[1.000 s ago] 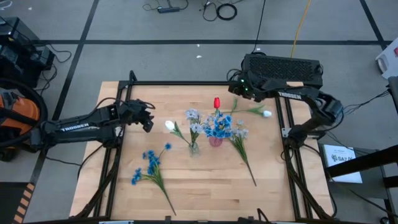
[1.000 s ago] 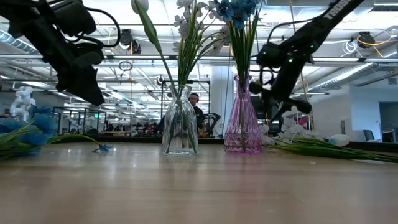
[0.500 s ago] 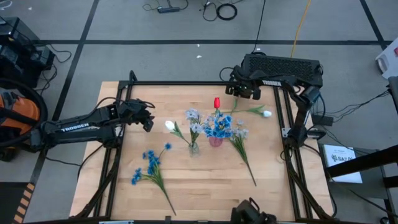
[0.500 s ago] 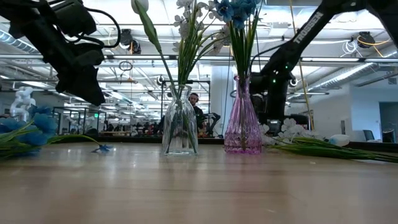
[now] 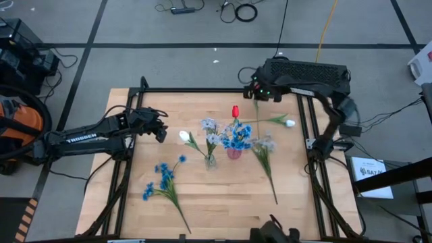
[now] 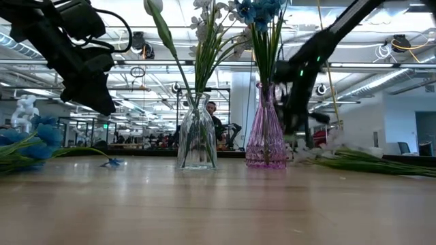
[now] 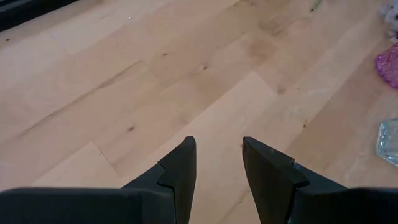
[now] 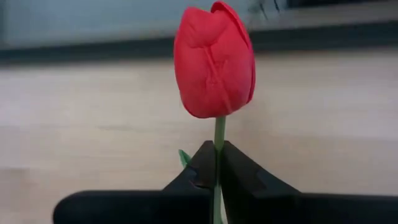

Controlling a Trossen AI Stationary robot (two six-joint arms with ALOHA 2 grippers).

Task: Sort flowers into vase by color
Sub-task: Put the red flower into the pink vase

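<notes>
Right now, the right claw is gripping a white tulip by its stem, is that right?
Not quite: the tulip is red, not white. The right wrist view shows the right claw shut on its green stem, just below the bud.

A clear glass vase (image 6: 197,139) and a pink glass vase (image 6: 266,136) stand side by side on the wooden bench (image 6: 218,204), each holding green stems. Blue flowers (image 6: 30,139) lie at the bench's left edge, pale sprays (image 6: 347,158) at its right. A dark arm (image 6: 75,47) hangs upper left; another arm (image 6: 306,75), blurred, shows behind the pink vase.
</notes>
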